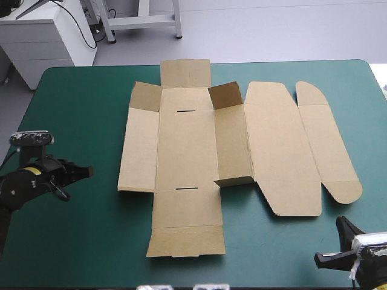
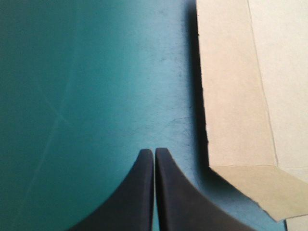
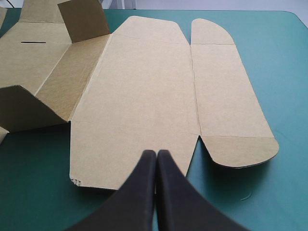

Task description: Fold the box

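Item: box (image 1: pixel 187 151) (image 3: pixel 144 96), one cut sheet of brown board, lying opened out on the surface (image 1: pixel 72 96) under its teal-green cover, from the middle toward the right side, its far flap reaching the far edge. Base panel with two narrow slots; side panels and end flaps flat; two small corner flaps (image 1: pixel 225 96) standing raised at the ends of the wall right of the base; the broad lid panel and a round-ended tuck strip flat at the right. Left jaws: black fingers (image 2: pixel 139 192) pressed together in a pointed arch, holding nothing, over bare cover beside the box's left panel (image 2: pixel 236 96), apart from it. Right jaws: black fingers (image 3: pixel 139 192) likewise pressed together and empty, at the near right corner, pointing at the lid panel's near edge.
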`<state>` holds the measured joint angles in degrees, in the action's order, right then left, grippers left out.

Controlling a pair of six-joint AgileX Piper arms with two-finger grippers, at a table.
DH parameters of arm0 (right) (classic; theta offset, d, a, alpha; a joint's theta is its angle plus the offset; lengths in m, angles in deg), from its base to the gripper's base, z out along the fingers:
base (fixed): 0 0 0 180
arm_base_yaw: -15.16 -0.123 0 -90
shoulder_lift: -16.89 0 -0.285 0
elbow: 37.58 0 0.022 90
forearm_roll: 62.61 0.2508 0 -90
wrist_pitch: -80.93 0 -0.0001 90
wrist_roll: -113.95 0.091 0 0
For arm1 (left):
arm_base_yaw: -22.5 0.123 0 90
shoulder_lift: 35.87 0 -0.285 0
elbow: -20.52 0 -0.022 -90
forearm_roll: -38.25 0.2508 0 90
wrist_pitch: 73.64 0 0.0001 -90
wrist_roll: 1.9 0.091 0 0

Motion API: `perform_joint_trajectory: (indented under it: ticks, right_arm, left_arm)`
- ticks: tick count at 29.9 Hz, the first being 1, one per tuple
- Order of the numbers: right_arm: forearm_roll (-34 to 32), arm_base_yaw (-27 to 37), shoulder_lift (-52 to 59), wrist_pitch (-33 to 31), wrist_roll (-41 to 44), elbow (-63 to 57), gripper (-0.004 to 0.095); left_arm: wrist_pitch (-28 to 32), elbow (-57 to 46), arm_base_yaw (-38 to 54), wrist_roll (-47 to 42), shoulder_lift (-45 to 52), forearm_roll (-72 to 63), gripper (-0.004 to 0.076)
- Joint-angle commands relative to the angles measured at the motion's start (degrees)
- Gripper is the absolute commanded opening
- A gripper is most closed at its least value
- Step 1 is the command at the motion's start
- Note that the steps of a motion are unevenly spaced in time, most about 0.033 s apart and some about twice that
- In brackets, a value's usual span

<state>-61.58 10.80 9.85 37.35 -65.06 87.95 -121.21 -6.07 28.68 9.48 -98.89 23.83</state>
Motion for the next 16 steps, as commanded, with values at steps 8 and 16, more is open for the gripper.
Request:
perform_joint_trajectory:
  ticks: [8,16]
  right_arm:
    - [-0.3,-0.1,1.3,4.4,-0.4,1.3,-0.002]
    - [-0.3,-0.1,1.3,4.4,-0.4,1.3,-0.002]
  left_arm:
    - [-7.0,9.7,2.2,14.1,-18.5,-20.5,-0.0008]
    - [-25.0,18.4,11.1,18.7,-33.1,-33.1,-0.0008]
